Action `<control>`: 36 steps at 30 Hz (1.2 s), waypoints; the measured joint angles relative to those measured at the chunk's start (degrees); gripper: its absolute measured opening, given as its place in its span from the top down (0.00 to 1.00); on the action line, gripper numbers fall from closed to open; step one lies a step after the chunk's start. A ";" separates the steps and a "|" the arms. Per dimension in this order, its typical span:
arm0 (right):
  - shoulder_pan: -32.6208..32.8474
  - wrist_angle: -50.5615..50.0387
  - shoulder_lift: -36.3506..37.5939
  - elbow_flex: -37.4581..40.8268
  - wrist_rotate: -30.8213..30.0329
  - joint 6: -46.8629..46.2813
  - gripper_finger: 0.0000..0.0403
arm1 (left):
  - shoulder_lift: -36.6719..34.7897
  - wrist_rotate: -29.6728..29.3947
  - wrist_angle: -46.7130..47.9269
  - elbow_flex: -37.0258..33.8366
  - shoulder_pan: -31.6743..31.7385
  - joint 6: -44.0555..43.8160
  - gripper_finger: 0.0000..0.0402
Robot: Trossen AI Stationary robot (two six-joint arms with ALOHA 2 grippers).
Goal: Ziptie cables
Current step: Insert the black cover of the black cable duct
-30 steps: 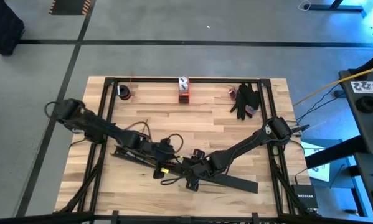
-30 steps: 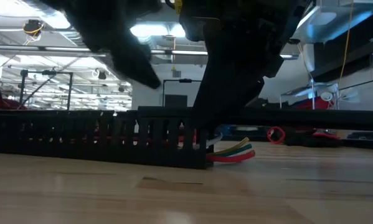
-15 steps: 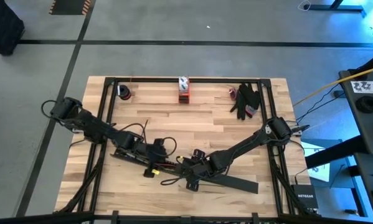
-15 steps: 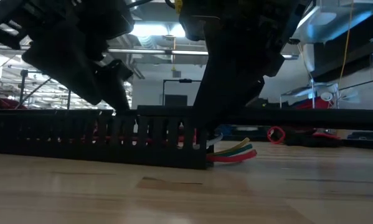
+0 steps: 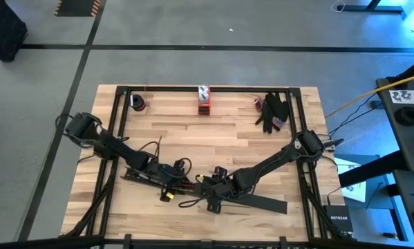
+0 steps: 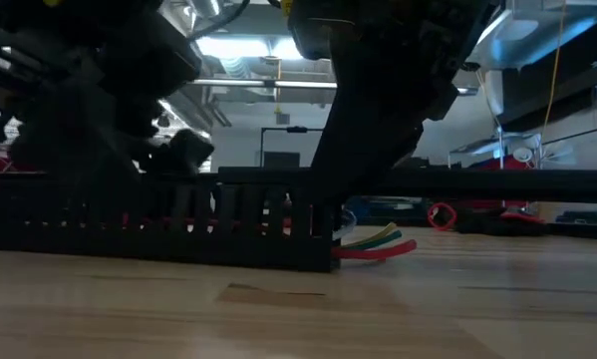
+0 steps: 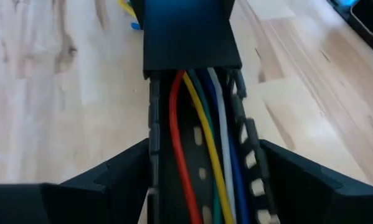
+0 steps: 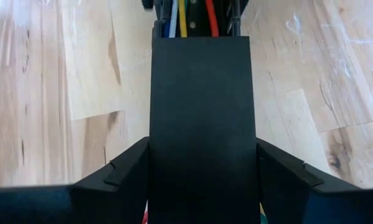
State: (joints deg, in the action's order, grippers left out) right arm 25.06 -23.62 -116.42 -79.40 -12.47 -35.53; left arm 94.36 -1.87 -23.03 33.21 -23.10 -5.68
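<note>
A pale wooden worktop in a black frame carries the scene, with grey floor around it and a lit hall behind in the low view. The left claw straddles a black slotted duct, one finger to each side of it; whether they press its walls I cannot tell. The cables, red, yellow, green, white and blue, lie lengthwise inside this duct and run under a flat black cover farther along. The right claw sits over that same cover, its fingers spread wide to either side of it. In the low view the cable ends stick out of the duct's end. From above, both claws meet near the worktop's front middle. At the far edge lie a black glove and a small red-and-white object.
</note>
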 joint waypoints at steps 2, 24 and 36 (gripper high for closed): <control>0.00 0.04 0.02 0.00 0.00 0.00 0.43 | 1.75 -0.01 -3.08 0.00 -0.13 -1.37 0.32; -1.70 7.08 -2.42 -1.33 2.23 -4.80 0.43 | 8.77 -0.94 -13.78 0.18 -0.32 -4.22 0.41; -2.54 5.10 -7.27 -7.49 2.86 -2.92 0.43 | 8.97 -1.31 -12.50 1.60 -0.61 -0.79 0.41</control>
State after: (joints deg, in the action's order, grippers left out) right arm 22.52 -18.52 -123.69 -86.89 -9.61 -38.45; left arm 103.33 -3.19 -35.53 34.81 -23.70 -6.47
